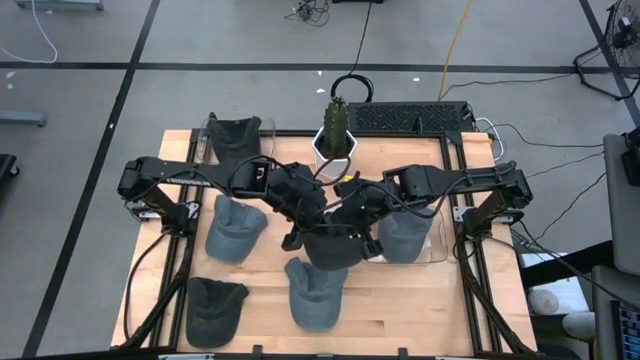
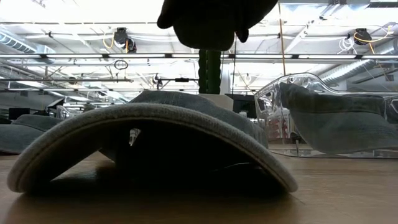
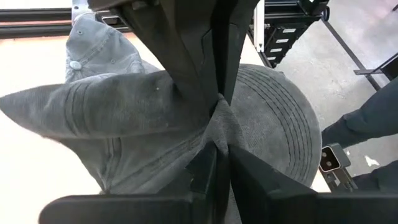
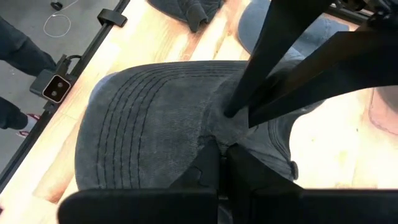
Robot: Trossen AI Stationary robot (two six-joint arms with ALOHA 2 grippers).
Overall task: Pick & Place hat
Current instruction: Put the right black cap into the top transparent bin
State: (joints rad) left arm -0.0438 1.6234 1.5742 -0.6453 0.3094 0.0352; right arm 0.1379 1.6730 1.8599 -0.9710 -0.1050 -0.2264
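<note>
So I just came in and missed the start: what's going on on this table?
Both arms are working on one dark grey cap at the middle of the wooden table. The left gripper pinches a fold of its fabric, and the right gripper is shut on the same cap from the other side. More caps lie around it, one in a clear bin on the right, and a potted plant stands at the back.

2 black jointed arms (matte), slim wedge fingers point(image 3: 186, 56), black cables.
</note>
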